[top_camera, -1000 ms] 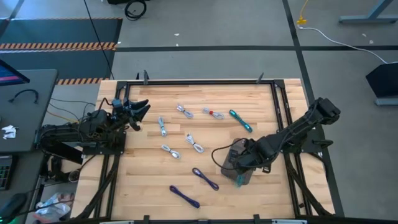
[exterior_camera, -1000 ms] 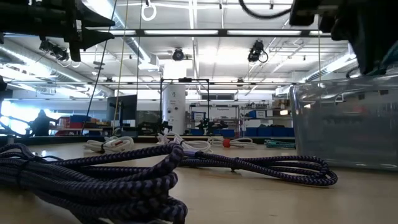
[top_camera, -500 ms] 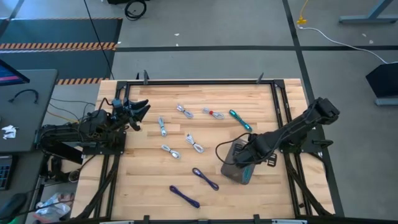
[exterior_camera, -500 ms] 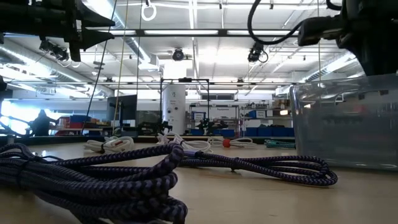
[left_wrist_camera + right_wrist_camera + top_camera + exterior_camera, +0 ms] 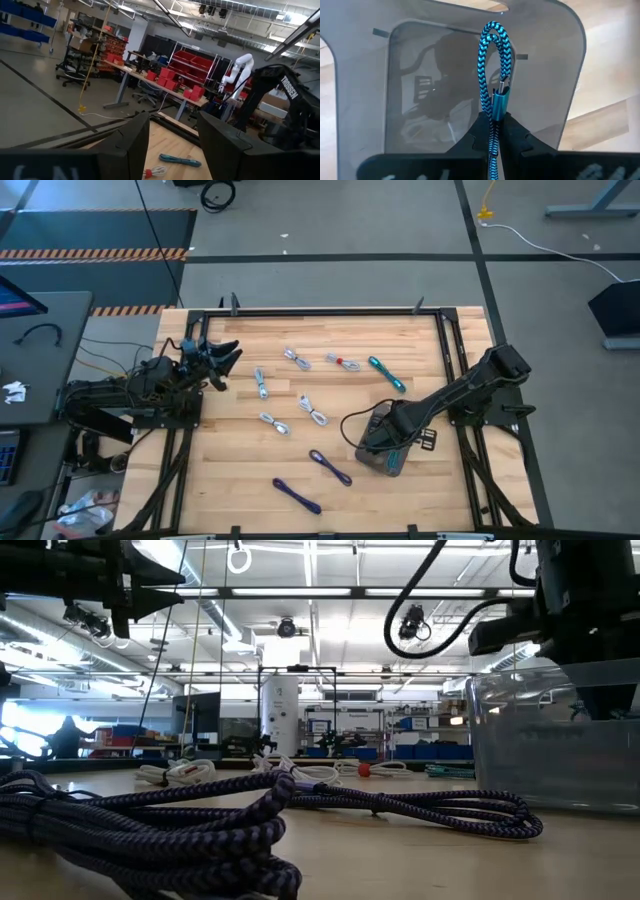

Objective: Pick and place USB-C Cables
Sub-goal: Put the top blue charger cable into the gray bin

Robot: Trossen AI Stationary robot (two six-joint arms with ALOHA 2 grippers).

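A grey translucent tray point(image 5: 378, 457) is sitting on the wooden table point(image 5: 240, 470) at lower right of the high view. A yellow cord point(image 5: 487, 202) is hanging down to the floor, upper right.

teal-and-black braid on cable point(image 5: 494, 75) pinched in dark right gripper point(image 5: 492, 131), metallic teal plug. grey translucent tray point(image 5: 360, 100). pale wood-plank table point(image 5: 240, 480). second teal cable point(image 5: 386, 373); white-grey bundles point(image 5: 312, 411); red tip on one point(image 5: 341, 362); dark blue-purple braided cables point(image 5: 329, 467), striped purple-black up close point(image 5: 150, 825). black left gripper point(image 5: 218, 363).
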